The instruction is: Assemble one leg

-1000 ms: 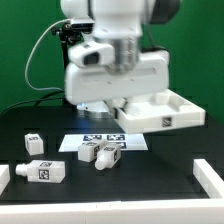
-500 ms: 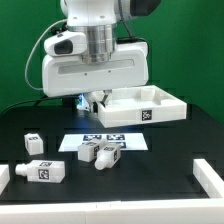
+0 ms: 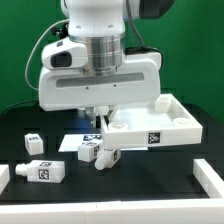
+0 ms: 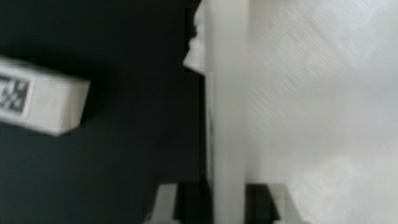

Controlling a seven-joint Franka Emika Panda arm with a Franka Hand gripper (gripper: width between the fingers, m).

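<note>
**Desk:** While the tabletop is held by one side wall, is any leg gripped?

**Caption:** None is. The gripper is closed on the tabletop alone, and in the wrist view its thin wall is seen clamped between the dark fingers.

**Desk:** Where is the leg found?

**Caption:** It is left lying on the black table, just beside the tabletop's near corner. A second leg is set close against it at the front edge of the marker board. Two more legs are seen apart, toward the exterior view's left.

**Desk:** What trouble is feared?

**Caption:** The nearest leg could be knocked or rolled away if the tabletop is swung or lowered here, since the corner is so close. A twist or slip is also judged possible, because a wide part is carried by one thin wall.
</note>
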